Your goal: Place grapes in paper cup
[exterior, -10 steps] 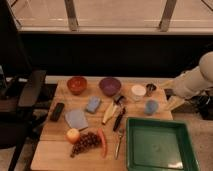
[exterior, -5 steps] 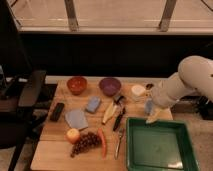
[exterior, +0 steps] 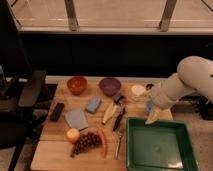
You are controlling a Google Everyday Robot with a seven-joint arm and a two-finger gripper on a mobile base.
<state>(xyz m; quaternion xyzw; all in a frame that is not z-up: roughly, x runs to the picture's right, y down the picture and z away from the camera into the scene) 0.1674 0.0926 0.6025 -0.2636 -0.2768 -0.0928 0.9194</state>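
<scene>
The grapes (exterior: 86, 142), a dark reddish-purple bunch, lie near the front left of the wooden table, between an orange-red apple (exterior: 73, 135) and a red pepper (exterior: 102, 142). The white paper cup (exterior: 138, 90) stands at the back right, next to the purple bowl. My gripper (exterior: 151, 119) hangs from the white arm that reaches in from the right. It points down at the back edge of the green tray, just in front of the paper cup and far right of the grapes. It holds nothing that I can see.
A green tray (exterior: 131, 150) fills the front right. A red bowl (exterior: 77, 85) and purple bowl (exterior: 109, 85) stand at the back. A light blue cup (exterior: 148, 105) is partly behind the arm. A blue sponge (exterior: 93, 104), grey cloth (exterior: 76, 119), banana (exterior: 108, 112), utensils (exterior: 119, 119) and a black block (exterior: 57, 111) lie mid-table.
The arm has swung in from the right edge toward the table's middle, bringing the gripper to the tray's back edge. The objects on the table have not moved.
</scene>
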